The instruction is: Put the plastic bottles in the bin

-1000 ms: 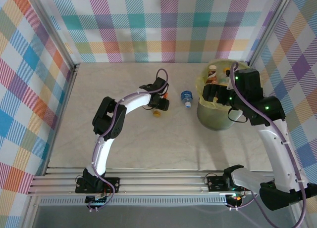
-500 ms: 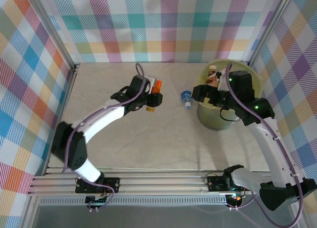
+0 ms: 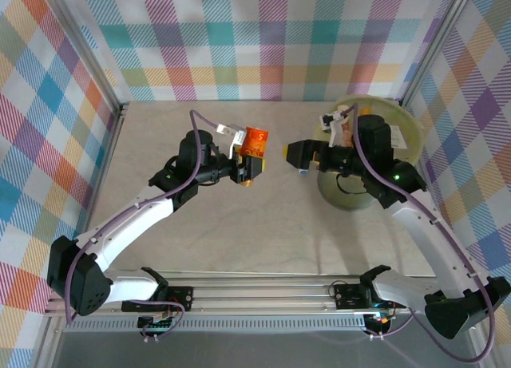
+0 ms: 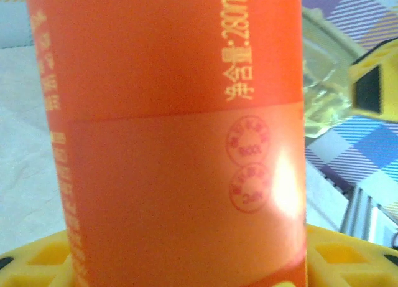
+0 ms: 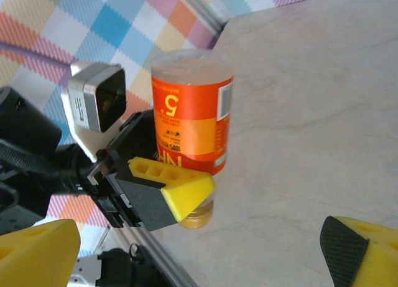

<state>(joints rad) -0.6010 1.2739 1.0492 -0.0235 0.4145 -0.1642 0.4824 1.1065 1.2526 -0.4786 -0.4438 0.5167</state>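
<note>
My left gripper [image 3: 251,167] is shut on an orange-labelled plastic bottle [image 3: 256,140], held above the table with its yellow-orange cap [image 5: 199,215] pointing down. In the left wrist view the orange label [image 4: 168,144] sits between my yellow fingers [image 4: 37,261]. My right gripper [image 3: 300,153] stands open just right of that bottle, facing it, with its fingers [image 5: 37,249] wide apart and nothing between them. The bin [image 3: 409,127], lined with a yellow-green bag, stands behind the right wrist. A bottle [image 3: 340,120] shows at the bin's left rim.
A small bluish bottle end [image 3: 303,172] peeks out under the right gripper. The bin's bag [image 4: 323,69] and the right gripper's yellow finger [image 4: 376,88] appear past the held bottle. Checked walls enclose the table on three sides. Bare tabletop [image 3: 239,232] lies toward the near rail.
The left arm has lifted the orange bottle off the table and turned it toward the right arm. The right gripper has left the bin and moved left, over the blue-capped bottle.
</note>
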